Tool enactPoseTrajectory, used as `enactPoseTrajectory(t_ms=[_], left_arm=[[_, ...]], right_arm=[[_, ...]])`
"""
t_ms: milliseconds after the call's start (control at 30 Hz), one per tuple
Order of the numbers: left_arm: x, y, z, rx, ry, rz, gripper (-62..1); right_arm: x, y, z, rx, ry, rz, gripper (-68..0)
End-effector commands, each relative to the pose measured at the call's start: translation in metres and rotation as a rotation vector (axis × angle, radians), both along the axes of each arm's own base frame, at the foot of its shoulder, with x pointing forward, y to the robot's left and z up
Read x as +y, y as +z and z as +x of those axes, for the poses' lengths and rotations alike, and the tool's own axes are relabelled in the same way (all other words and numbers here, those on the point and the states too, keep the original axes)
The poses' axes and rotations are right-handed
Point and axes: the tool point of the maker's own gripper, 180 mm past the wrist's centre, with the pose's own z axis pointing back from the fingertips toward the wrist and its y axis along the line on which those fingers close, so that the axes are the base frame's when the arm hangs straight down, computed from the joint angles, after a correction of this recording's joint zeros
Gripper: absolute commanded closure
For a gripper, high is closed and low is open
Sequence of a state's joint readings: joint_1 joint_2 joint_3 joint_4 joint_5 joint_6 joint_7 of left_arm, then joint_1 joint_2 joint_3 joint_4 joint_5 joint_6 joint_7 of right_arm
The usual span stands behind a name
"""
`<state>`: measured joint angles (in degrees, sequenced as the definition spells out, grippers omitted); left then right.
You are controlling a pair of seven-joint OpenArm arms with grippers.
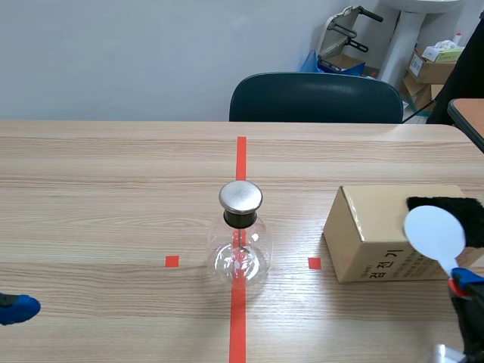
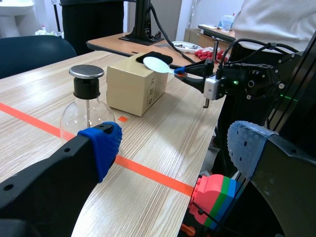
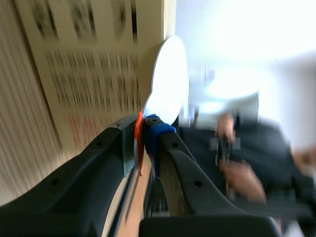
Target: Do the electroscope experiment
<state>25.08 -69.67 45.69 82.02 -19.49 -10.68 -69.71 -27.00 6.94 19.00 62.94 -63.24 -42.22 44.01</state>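
The electroscope, a clear glass flask (image 1: pixel 239 257) with a round metal cap (image 1: pixel 240 197), stands on the red tape line at the table's middle. To its right is a cardboard box (image 1: pixel 382 238) with a black cloth (image 1: pixel 448 209) on top. My right gripper (image 1: pixel 461 283) is shut on the orange handle of a white disc paddle (image 1: pixel 435 232), held over the box's near right corner; the right wrist view shows the paddle (image 3: pixel 168 81) rising from that gripper (image 3: pixel 145 131). My left gripper (image 2: pixel 175 148) is open and holds nothing, raised over the table at the near left, with the flask (image 2: pixel 86 106) ahead of it.
A dark chair (image 1: pixel 316 98) stands behind the table's far edge. Cardboard boxes (image 1: pixel 432 68) and gear are at the back right. In the left wrist view a red, green and blue block (image 2: pixel 215 195) sits below the table's near edge, and a person (image 2: pixel 276 19) in a white shirt stands beyond.
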Motion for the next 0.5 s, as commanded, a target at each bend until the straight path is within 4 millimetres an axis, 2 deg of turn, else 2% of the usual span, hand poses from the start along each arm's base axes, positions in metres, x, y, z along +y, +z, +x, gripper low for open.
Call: enactPoseTrajectory(t_ms=[0, 67, 133, 333, 400, 467], left_arm=[[-0.004, 0.01, 0.001, -0.016, -0.003, -0.044, -46.5], [-0.004, 0.01, 0.001, -0.016, -0.003, -0.044, -46.5], [-0.004, 0.01, 0.001, -0.016, -0.003, -0.044, -46.5], [-0.004, 0.01, 0.001, -0.016, -0.003, -0.043, -46.5], [-0.004, 0.01, 0.001, -0.016, -0.003, -0.043, -46.5], [-0.004, 0.01, 0.001, -0.016, -0.003, -0.043, -46.5]], right_arm=[[-0.022, 0.01, 0.005, -0.055, -0.111, -0.035, -1.7], [-0.041, 0.011, 0.005, -0.059, -0.213, -0.044, -1.7], [-0.044, 0.012, 0.005, -0.06, -0.23, -0.046, -1.7], [0.013, 0.009, 0.0, -0.049, 0.089, -0.017, -1.7], [0.018, 0.009, -0.001, -0.048, 0.105, -0.01, -1.7], [0.005, 0.009, 0.002, -0.052, 0.025, -0.013, -1.7]])
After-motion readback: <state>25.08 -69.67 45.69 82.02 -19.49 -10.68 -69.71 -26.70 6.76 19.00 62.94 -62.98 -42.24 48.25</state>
